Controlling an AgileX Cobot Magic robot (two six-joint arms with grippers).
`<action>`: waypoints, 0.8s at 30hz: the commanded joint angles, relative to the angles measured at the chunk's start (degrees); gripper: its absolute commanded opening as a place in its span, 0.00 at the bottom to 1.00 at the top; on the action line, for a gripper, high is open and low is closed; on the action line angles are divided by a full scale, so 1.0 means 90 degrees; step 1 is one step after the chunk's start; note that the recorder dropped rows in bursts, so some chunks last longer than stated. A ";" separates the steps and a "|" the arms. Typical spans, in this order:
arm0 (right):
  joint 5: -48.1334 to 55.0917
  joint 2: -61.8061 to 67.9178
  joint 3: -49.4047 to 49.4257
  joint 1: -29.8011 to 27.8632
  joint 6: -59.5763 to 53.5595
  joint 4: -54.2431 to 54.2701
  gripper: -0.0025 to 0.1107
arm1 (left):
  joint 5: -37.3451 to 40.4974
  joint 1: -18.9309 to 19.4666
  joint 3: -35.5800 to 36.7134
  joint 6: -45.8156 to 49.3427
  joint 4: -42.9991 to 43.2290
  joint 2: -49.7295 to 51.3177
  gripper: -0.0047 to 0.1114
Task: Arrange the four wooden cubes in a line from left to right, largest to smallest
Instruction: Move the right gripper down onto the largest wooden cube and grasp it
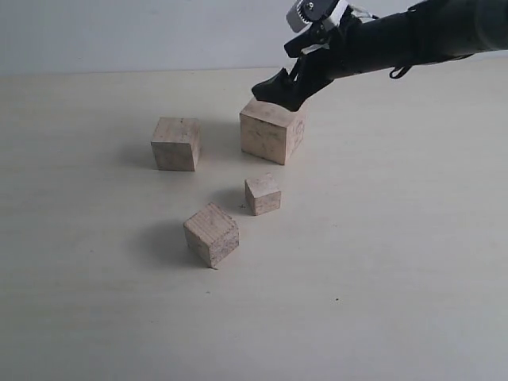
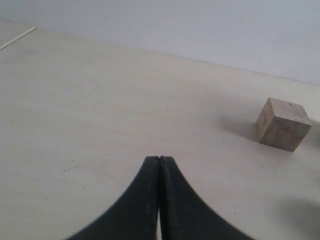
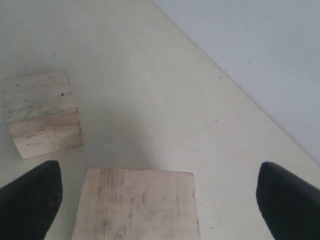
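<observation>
Four pale wooden cubes stand on the table. The largest cube (image 1: 272, 131) is at the back, the second largest (image 1: 176, 144) to its left, the smallest (image 1: 263, 194) in the middle, and the third (image 1: 212, 234) nearest the front, turned at an angle. My right gripper (image 1: 279, 94) hovers open just over the largest cube (image 3: 137, 205), its fingers spread wider than the cube's top; the second largest cube (image 3: 42, 112) lies beyond. My left gripper (image 2: 159, 160) is shut on nothing, well up over bare table, with one cube (image 2: 282, 124) off to its side. The left arm is out of the exterior view.
The pale table (image 1: 397, 262) runs back to a light wall (image 1: 159, 32). The black right arm (image 1: 413, 36) reaches in from the upper right. A thin white line (image 2: 17, 38) lies at the table's far edge in the left wrist view.
</observation>
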 commanded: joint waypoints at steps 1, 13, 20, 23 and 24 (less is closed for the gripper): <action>0.0007 0.0286 -0.0261 0.0026 -0.0055 0.0066 0.94 | -0.0044 0.0005 0.0016 0.0003 0.0023 -0.0034 0.04; 0.0243 0.0823 -0.0517 0.0026 0.0437 -0.0286 0.94 | -0.0044 0.0005 0.0016 0.0003 0.0023 -0.0034 0.04; 0.0256 0.0848 -0.0517 0.0026 0.0754 -0.0622 0.94 | -0.0044 0.0005 0.0016 0.0003 0.0023 -0.0034 0.04; 0.0244 0.0872 -0.0517 0.0026 0.0943 -0.0751 0.94 | -0.0044 0.0005 0.0016 0.0003 0.0023 -0.0034 0.04; 0.0244 0.0888 -0.0517 0.0026 0.0959 -0.0799 0.94 | -0.0044 0.0005 0.0016 0.0003 0.0023 -0.0034 0.04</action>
